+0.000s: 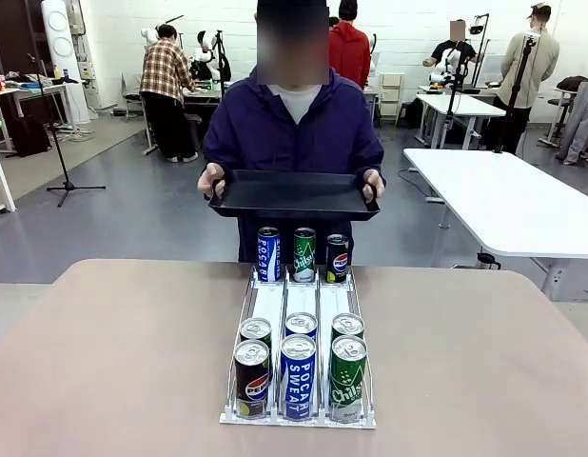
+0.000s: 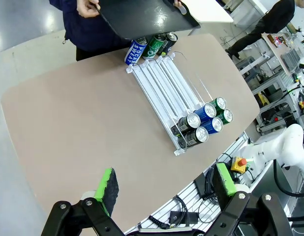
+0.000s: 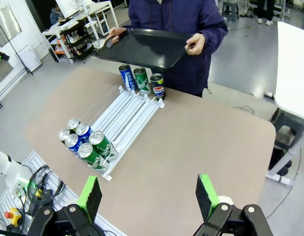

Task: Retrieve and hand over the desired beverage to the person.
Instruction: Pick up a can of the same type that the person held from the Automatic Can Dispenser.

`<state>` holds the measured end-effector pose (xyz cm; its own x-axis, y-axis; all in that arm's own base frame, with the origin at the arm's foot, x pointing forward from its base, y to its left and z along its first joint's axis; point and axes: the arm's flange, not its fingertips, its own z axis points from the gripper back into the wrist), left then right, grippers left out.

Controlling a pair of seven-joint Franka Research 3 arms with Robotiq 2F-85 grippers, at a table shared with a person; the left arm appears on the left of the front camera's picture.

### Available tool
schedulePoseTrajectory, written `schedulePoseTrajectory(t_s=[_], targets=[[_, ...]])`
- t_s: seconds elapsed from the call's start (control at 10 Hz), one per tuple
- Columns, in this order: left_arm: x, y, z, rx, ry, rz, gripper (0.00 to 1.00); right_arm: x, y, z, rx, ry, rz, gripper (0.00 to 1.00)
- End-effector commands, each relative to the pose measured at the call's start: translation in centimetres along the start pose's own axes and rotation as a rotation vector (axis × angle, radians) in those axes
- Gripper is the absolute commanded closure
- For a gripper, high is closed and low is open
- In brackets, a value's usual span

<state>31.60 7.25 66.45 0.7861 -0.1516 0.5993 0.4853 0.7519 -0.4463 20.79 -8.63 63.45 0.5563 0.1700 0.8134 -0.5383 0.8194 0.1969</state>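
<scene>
Brown table [image 1: 113,362] holds a white rack [image 1: 269,303] with six cans [image 1: 298,376] at the near end and three cans [image 1: 303,254] at the far end. Behind it the person [image 1: 294,129] holds a black tray [image 1: 294,195] with both hands. Both the left claw [image 2: 165,176] and the right claw [image 3: 149,181] hang above the table, spread wide, gripping nothing.
</scene>
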Motion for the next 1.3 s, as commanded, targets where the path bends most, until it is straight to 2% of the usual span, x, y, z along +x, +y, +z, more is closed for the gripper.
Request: schedulePoseTrajectory(t_s=[0.0, 1.2], targets=[[0.07, 0.05, 0.10, 0.002, -0.014, 0.001, 0.00, 0.02, 0.07, -0.11, 0.004, 0.004, 0.008, 0.00], [0.07, 0.05, 0.10, 0.002, -0.014, 0.001, 0.00, 0.02, 0.07, -0.11, 0.004, 0.004, 0.008, 0.00]])
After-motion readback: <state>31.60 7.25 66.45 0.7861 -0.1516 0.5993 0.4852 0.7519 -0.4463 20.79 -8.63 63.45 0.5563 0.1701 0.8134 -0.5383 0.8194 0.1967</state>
